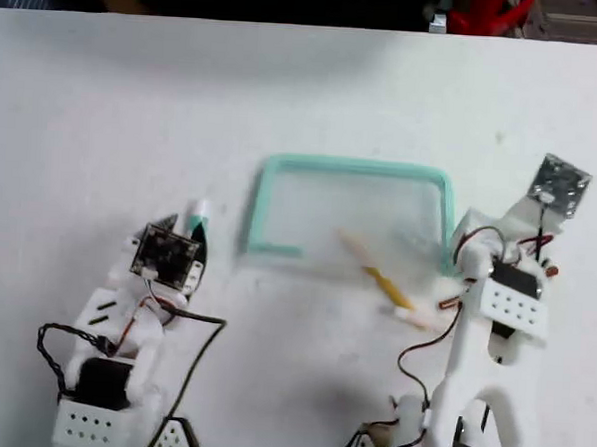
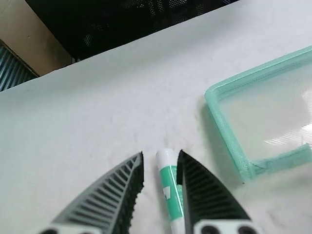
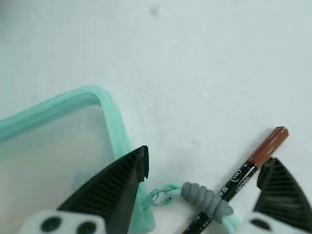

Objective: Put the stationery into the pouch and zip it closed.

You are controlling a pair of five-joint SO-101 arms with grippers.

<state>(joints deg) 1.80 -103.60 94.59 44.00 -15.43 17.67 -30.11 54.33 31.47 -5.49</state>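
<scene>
Left gripper [image 2: 160, 163]: fingers part open, straddling a white-and-green tube [image 2: 169, 187] that lies on the table [image 1: 105, 103] left of the pouch; one finger touches the tube. Tube label illegible.

Right gripper [image 3: 207, 158]: spread wide, holding nothing, over the grey-corded zipper pull [image 3: 204, 201] and a brown-capped black pen [image 3: 256, 158]. Barrel print unreadable.

Pouch [image 1: 351, 167]: clear, teal-edged, mid-table. A yellow pencil [image 1: 381, 280] crosses its near edge.
</scene>
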